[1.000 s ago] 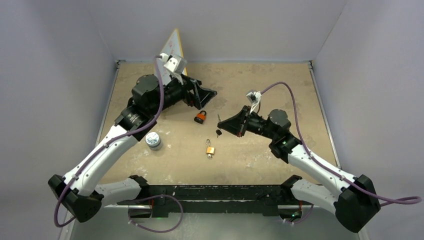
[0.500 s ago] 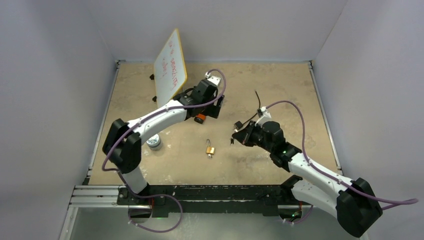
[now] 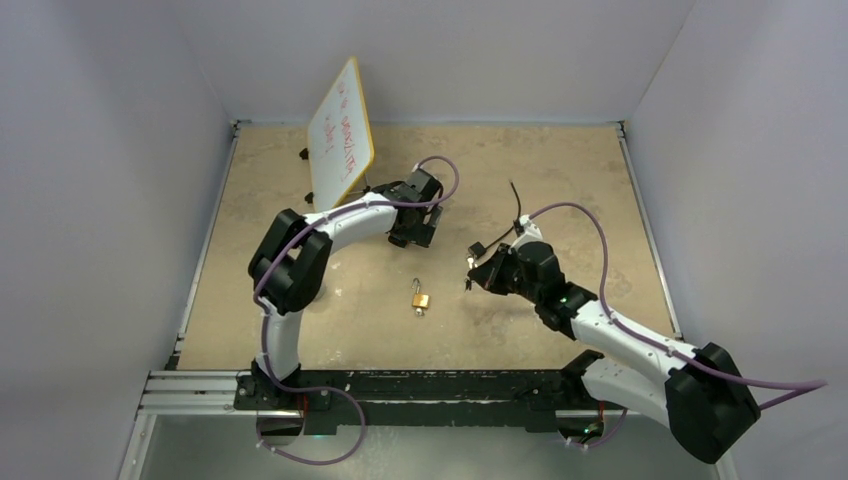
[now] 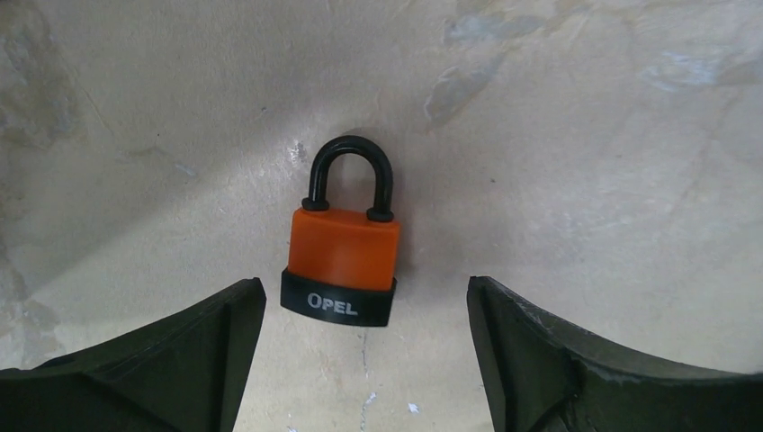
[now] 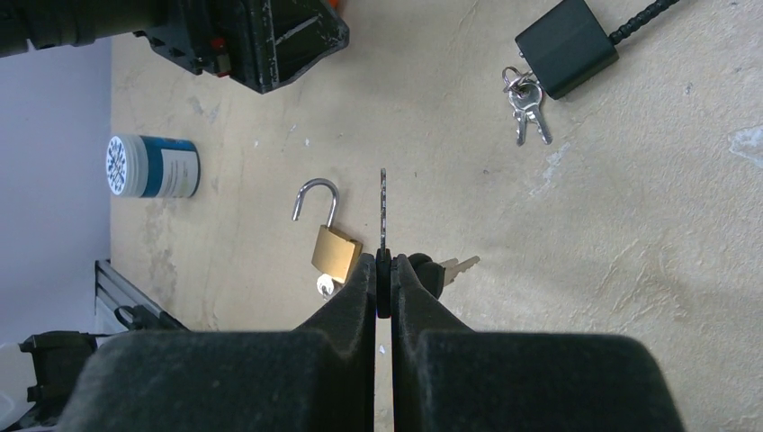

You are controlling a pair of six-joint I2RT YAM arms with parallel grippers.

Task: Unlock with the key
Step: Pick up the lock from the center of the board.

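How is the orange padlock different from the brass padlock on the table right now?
The orange padlock has a black shackle seated shut; the brass padlock has a silver shackle swung open. The orange padlock carries a black band lettered OPEL; the brass padlock shows no readable lettering. The orange padlock lies inside the open left claw; the brass padlock lies apart from it. Both lie flat on the table.
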